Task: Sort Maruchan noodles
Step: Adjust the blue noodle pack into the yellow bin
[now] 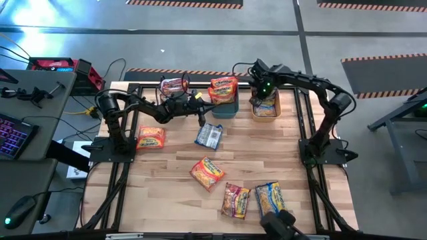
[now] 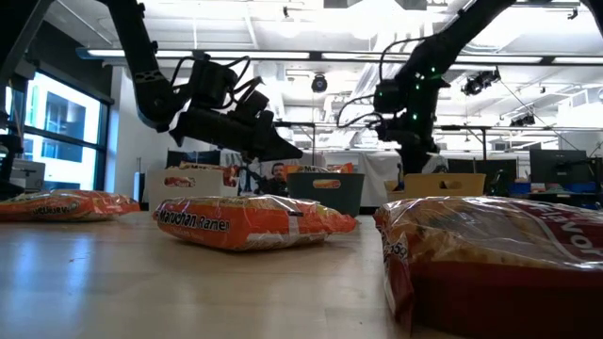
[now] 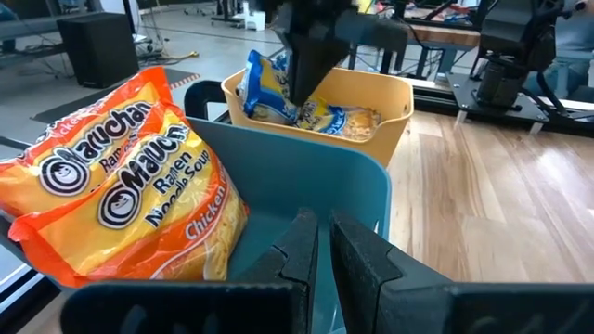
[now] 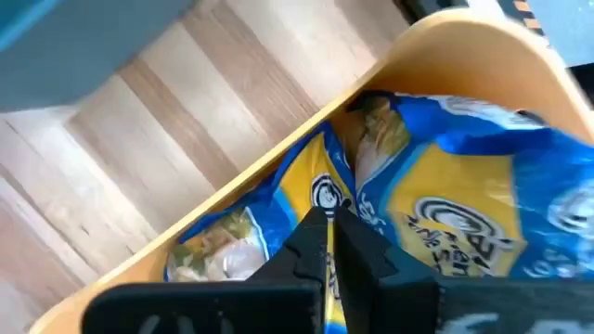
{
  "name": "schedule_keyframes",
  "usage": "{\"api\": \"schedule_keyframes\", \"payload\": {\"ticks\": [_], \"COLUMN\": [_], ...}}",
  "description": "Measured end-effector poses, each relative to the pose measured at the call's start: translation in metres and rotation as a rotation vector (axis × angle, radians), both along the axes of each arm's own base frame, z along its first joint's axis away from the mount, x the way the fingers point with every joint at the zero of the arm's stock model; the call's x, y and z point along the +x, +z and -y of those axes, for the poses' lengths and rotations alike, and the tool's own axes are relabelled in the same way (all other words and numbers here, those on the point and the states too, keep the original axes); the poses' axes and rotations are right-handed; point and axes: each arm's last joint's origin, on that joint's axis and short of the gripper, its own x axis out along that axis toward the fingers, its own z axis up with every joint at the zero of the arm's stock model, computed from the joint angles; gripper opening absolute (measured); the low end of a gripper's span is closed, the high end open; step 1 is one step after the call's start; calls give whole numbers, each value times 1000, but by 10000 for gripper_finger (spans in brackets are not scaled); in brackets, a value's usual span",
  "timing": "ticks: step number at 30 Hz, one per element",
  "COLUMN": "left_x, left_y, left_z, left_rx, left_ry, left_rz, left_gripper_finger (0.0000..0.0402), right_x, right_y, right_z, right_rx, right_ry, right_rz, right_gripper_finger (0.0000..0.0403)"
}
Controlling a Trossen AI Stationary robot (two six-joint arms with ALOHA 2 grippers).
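Note:
Maruchan packets lie flat on the table: an orange one [image 1: 150, 138], a blue one [image 1: 209, 136], an orange one [image 1: 207, 172], a pink-red one [image 1: 235, 200] and a blue-and-yellow one [image 1: 269, 198]. The white bin [image 1: 173, 87] holds pink-red packets, and the teal bin [image 1: 224, 109] holds orange packets [image 3: 139, 186]. The orange bin [image 1: 265, 115] holds blue-and-yellow ones. My left gripper [image 1: 202, 120] hovers shut and holds nothing just before the teal bin [image 3: 306, 176]. My right gripper [image 1: 265, 93] reaches down into the orange bin [image 3: 390, 102], shut on a blue-and-yellow packet [image 4: 436, 204]. My right gripper [image 4: 330, 223] comes from above, pointing down into the orange bin, and pinches a blue-and-yellow packet between its two fingers at an edge [image 4: 320, 190]. The packet stands upright beside the fingers [image 3: 302, 65], its lower part among the other packets in the bin.
The three bins stand in a row near the table's far edge. Bare wood lies between the loose packets in the table's middle and right side. A desk with a keyboard [image 1: 13, 137] stands off the table's left. A person sits behind the far edge in the low view [image 2: 275, 177].

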Motion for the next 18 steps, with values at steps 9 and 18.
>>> {"api": "schedule_keyframes", "payload": {"ticks": [9, 18], "left_x": [0, 0], "left_y": [-1, -1], "left_z": [0, 0], "left_rx": [-19, -19], "left_ry": [3, 3], "left_rz": [0, -3], "left_gripper_finger": [20, 20], "right_x": [-1, -7], "right_y": [-8, -26], "right_z": [-11, -10], "right_rx": [88, 74], "right_ry": [-35, -184], "right_rz": [4, -60], "right_gripper_finger": [50, 197]}}
